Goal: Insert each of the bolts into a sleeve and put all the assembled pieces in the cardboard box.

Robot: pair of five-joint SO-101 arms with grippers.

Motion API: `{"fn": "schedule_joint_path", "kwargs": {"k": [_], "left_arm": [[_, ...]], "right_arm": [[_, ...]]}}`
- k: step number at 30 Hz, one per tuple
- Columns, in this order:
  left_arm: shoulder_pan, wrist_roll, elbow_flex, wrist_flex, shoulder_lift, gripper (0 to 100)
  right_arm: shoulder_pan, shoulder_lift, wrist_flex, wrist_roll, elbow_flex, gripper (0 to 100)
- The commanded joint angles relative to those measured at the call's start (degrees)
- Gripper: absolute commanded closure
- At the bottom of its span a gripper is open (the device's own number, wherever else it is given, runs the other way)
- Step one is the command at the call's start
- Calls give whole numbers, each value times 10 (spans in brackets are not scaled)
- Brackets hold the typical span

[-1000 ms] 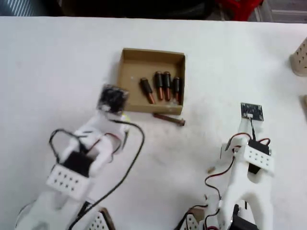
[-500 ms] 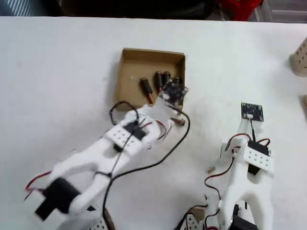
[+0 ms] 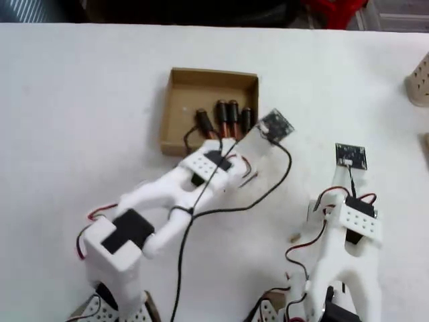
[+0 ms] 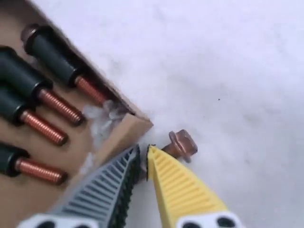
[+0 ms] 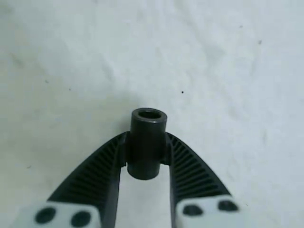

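Observation:
The cardboard box sits at the table's far middle and holds several black sleeves with copper bolts in them. They also lie in the box in the left wrist view. A loose copper bolt lies on the table just outside the box's near corner. My left gripper is shut, its tips right over the bolt's shaft, and the head sticks out past the yellow finger. My right gripper is shut on a black sleeve, held upright above bare table.
The left arm stretches diagonally across the table's middle, its cable trailing behind. The right arm stands at the near right. A beige perforated block sits at the right edge. A small bit lies by the right arm.
The left arm has swung from the near left across to the box's near right corner and now covers the loose bolt. The right arm has kept still with the sleeve.

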Motion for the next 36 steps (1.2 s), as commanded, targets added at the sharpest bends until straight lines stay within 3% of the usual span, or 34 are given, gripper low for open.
{"fn": "schedule_joint_path", "kwargs": {"k": [1, 10, 16, 26, 36], "left_arm": [[4, -142, -76, 33, 13, 932], [33, -331, -86, 73, 31, 932], [41, -433, -89, 163, 30, 932], [43, -447, -86, 247, 20, 936], [15, -445, -82, 290, -102, 906]], "right_arm": [[-6, -16, -7, -1, -2, 981], [-6, -17, -8, 0, 5, 981], [-6, -17, -8, 0, 5, 981], [-6, -17, -8, 0, 5, 981], [-6, -17, -8, 0, 5, 981]]}}
